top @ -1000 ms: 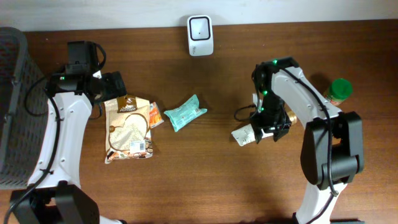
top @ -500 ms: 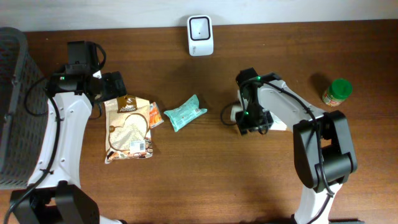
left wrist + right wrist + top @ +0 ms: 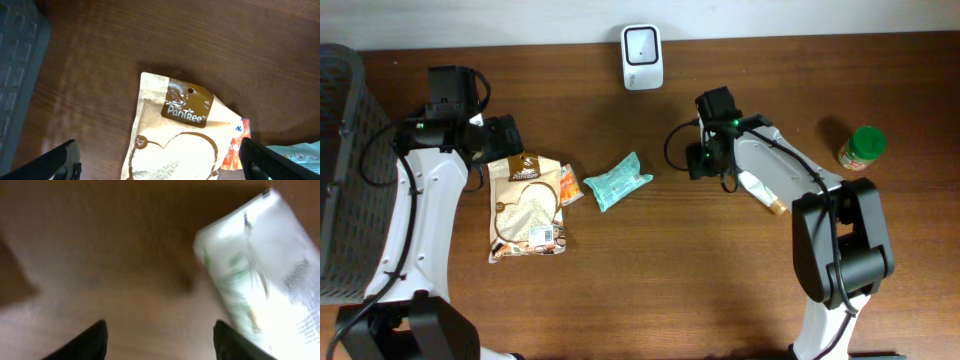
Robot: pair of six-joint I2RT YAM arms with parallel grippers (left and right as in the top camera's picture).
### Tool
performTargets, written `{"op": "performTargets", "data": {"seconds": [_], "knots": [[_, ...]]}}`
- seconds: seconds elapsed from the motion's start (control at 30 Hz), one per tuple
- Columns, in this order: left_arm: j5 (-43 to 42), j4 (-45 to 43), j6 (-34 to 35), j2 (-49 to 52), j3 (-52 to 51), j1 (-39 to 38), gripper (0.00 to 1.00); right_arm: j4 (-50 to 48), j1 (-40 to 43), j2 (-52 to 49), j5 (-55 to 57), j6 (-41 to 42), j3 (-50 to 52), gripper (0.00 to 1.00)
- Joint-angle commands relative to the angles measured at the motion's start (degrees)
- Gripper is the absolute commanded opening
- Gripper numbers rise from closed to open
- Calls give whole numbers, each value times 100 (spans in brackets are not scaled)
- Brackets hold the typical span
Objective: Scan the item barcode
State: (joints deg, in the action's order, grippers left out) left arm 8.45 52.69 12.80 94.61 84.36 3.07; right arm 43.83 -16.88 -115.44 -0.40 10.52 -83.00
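A dark wood table is running under a strip of white wall, with the scanner standing at its far edge; the right claw is hanging below and to the right of it, jaws apart and gripping nothing, its dark fingertips showing over bare wood in the wrist view. The tube, which I am taking for the item, is lying flat on the table, not held; it is sitting just to the claw's right and nearer the robot, its long axis slanting away from the claw, capped end farthest off. The right arm is plainly the nearer one; the left claw is hovering wide open and empty over the top of a bag, well apart from the tube. The right wrist view is blurring badly; the tube is being cut off by its edge; a barcode is showing on the bag, and the right arm is crossing just above the tube overhead.
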Motion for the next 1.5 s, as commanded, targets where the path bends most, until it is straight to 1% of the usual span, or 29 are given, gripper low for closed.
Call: {"op": "performTargets", "data": {"seconds": [0.0, 0.03, 0.07, 0.1, 0.2, 0.27, 0.37, 0.43, 0.57, 0.7, 0.77, 0.83, 0.87, 0.9, 1.07, 1.2, 1.3, 1.47], "knots": [[42, -13, -111, -22, 83, 9, 99, 1014, 262, 131, -203, 26, -1064, 62], [42, -13, -111, -22, 83, 9, 99, 1307, 334, 133, -197, 17, -1272, 62], [42, -11, -111, -22, 83, 9, 99, 1923, 514, 133, -251, -240, -1681, 63], [42, -13, -111, -22, 83, 9, 99, 2321, 684, 133, -286, -555, -1895, 66], [42, -13, -111, -22, 83, 9, 99, 2756, 1115, 122, -286, -1093, -1923, 76], [42, -13, -111, -22, 83, 9, 99, 2798, 1462, 59, -566, -1294, -1753, 81], [42, -11, -111, -22, 83, 9, 99, 2688, 2020, -98, -1637, -1788, -1353, 81], [42, -13, -111, -22, 83, 9, 99, 2601, 2371, -227, -2133, -2079, -1084, 79], [42, -11, -111, -22, 83, 9, 99, 2507, 2645, -389, -2472, -2481, -844, 77], [42, -13, -111, -22, 83, 9, 99, 2155, 2667, -529, -2468, -2514, -623, 77], [42, -13, -111, -22, 83, 9, 99, 2083, 2664, -605, -2470, -2514, -555, 76], [42, -13, -111, -22, 83, 9, 99, 2063, 2647, -704, -2492, -2511, -514, 70], [42, -13, -111, -22, 83, 9, 99, 2059, 2612, -748, -2492, -2511, -476, 67], [42, -13, -111, -22, 83, 9, 99, 2039, 2566, -763, -2485, -2511, -439, 60], [42, -13, -111, -22, 83, 9, 99, 1757, 2192, -767, -2459, -2492, -151, 43], [42, -13, -111, -22, 83, 9, 99, 1554, 1716, -767, -2087, -1849, -35, 24], [42, -13, -111, -22, 83, 9, 99, 1504, 1421, -763, -1838, -1434, -105, 13], [42, -13, -111, -22, 83, 9, 99, 1545, 1014, -664, -1279, -647, -461, 12]]}}
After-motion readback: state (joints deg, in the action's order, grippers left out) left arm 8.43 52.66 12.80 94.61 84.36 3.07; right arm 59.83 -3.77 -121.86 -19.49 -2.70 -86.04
